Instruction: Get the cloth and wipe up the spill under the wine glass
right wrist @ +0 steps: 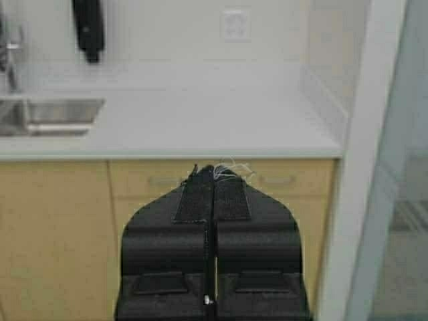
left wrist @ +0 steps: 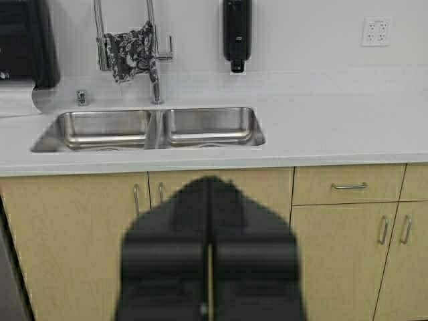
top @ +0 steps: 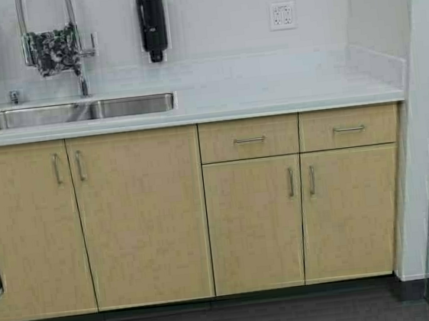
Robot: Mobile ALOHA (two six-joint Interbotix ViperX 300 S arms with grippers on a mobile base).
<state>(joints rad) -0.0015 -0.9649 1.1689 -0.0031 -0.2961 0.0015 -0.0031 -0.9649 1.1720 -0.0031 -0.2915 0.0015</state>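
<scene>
Two grippers, both pulled back low in front of the cabinets, nothing in either. Left gripper [left wrist: 208, 200] has its fingers clenched together with no gap, aimed at the sink doors. Right gripper [right wrist: 214, 184] is the same, pads pressed flat against each other, a few loose threads stuck at the tip, facing the drawers [top: 249, 138] further right.

Next out: pale wood cabinet doors [top: 140, 218] with slim metal handles, dark floor below. Above them a white countertop [top: 284, 92], smooth and hard, with a double steel sink [left wrist: 157, 127] set into its left part. No wine glass and no spill visible in any view, so I can't tell where they are.

Farthest back, the cloth [left wrist: 132, 52] hangs draped over the tall tap [left wrist: 155, 73] behind the sink, against the white wall. Dark with pale floral print. Judging by the drape it's soft, light and limp: it'll sag and fold once lifted, won't slip. Best hold is probably a pinch on the bunched hanging part below the tap pipe, then lift up and off so it doesn't snag.

Wall also carries a black soap dispenser [top: 152, 23] and an outlet [top: 282, 15].
</scene>
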